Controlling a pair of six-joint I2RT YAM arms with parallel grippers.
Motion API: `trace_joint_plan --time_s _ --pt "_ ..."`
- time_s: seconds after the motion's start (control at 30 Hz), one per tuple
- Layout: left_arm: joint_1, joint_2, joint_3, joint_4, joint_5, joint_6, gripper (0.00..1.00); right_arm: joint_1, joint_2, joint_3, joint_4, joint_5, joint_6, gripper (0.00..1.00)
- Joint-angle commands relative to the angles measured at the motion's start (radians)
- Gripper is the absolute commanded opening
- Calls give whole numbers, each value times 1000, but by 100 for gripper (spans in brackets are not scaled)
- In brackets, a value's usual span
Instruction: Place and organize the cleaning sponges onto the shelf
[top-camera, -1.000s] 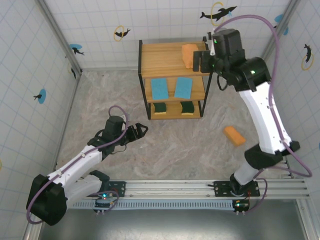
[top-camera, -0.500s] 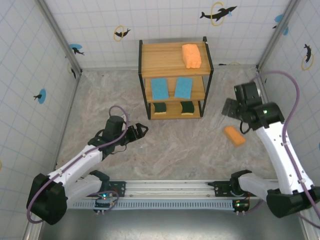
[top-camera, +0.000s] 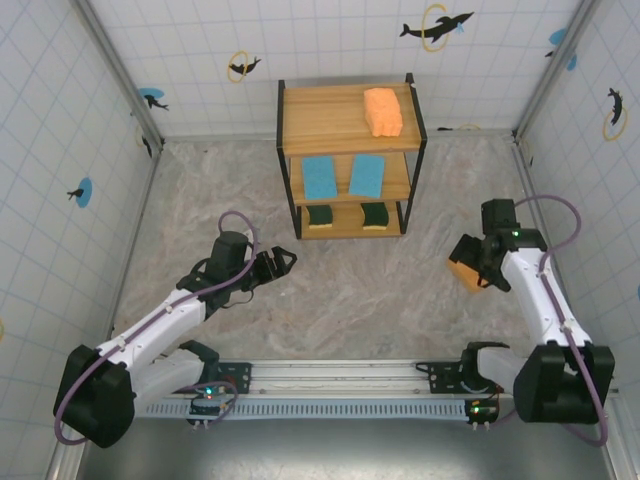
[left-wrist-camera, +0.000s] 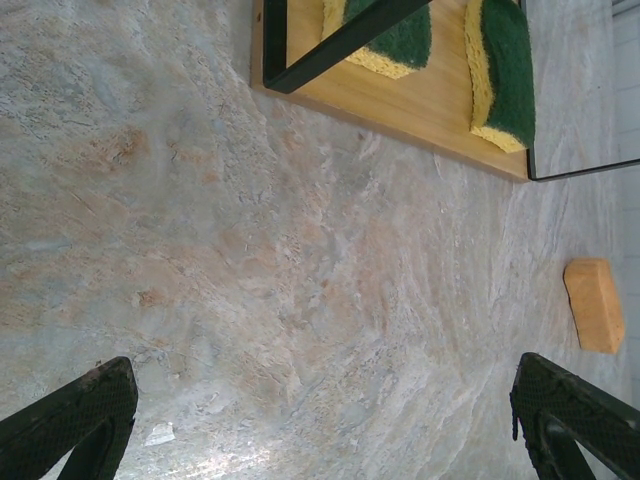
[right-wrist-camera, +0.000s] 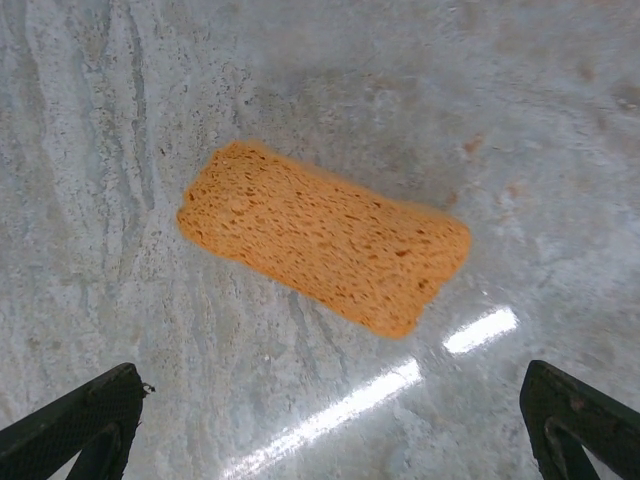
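Five sponges (top-camera: 320, 178) sit sorted by colour on the shelf (top-camera: 340, 118); the sixth, an orange sponge (right-wrist-camera: 322, 235), lies on the table (top-camera: 350, 290) to its right. The right gripper (right-wrist-camera: 325, 425) hovers over it, fingers spread to straddle it; the left gripper (top-camera: 283, 262), also spread and empty, rests at the left.

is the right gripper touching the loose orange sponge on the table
Apart. The right wrist view shows the right gripper open above the orange sponge, with bare table between the sponge and both fingertips.
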Motion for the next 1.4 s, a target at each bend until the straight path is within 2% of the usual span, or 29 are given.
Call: trace_joint_plan --time_s 0.0,0.27,0.53,0.67,1.0,1.37 --pt "-3 -11 21 -26 0 16 98 -8 33 -22 88 -35 -26 99" --pt "-3 -15 37 -53 -10 5 97 -27 129 -5 145 -1 -61 99" --pt "-3 -18 39 -68 -20 -14 98 -32 253 -14 223 -34 -93 99" --pt "-4 -20 38 -67 -27 -24 97 -24 287 -37 261 -89 -105 100" --pt "-4 -2 45 -74 -36 -26 98 125 291 -103 330 -137 -48 100" --pt "-4 6 30 -58 -43 -29 98 433 254 -180 461 -153 171 100"
